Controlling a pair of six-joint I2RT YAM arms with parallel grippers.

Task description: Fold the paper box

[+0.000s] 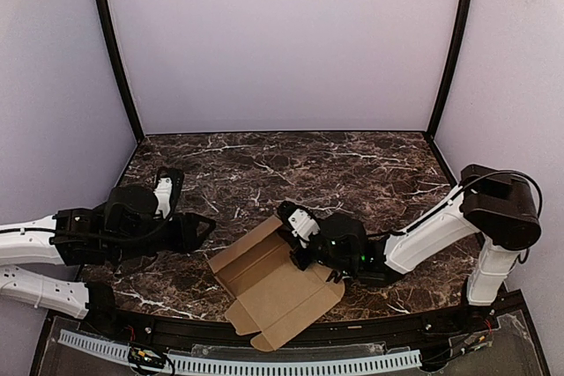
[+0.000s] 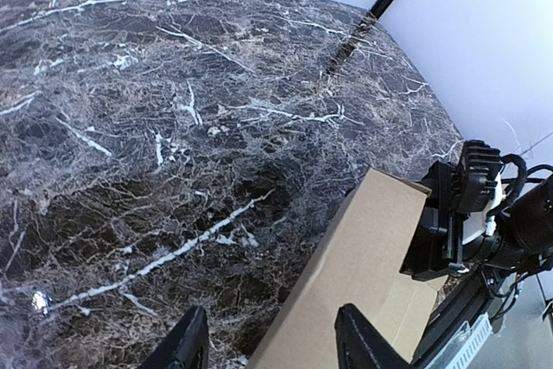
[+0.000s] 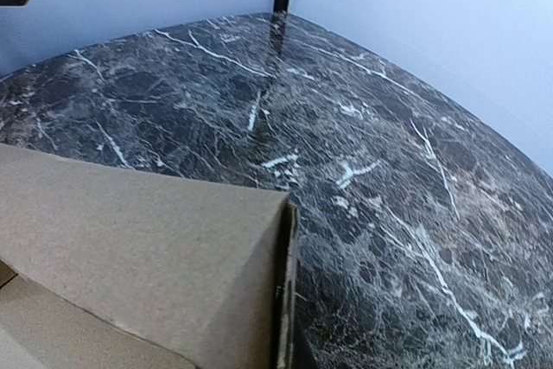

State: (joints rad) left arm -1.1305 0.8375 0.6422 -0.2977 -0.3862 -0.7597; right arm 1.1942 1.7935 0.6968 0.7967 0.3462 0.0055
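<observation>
The paper box (image 1: 269,283) is tan cardboard, partly folded, lying near the table's front edge with one long wall raised. My right gripper (image 1: 298,235) is shut on the far right end of that raised wall. In the left wrist view its black fingers (image 2: 442,232) clamp the wall's (image 2: 367,257) top corner. The right wrist view shows the cardboard wall (image 3: 283,291) close up, with the dark marble table beyond. My left gripper (image 1: 208,228) is open just left of the box. Its fingertips (image 2: 188,345) stand apart, with the wall's near end seen beyond them.
The dark marble table (image 1: 352,165) stretches behind the box to the back wall. Black frame posts (image 1: 115,50) (image 1: 451,50) rise at the back corners. A white cable track (image 1: 264,365) runs along the front edge below the box.
</observation>
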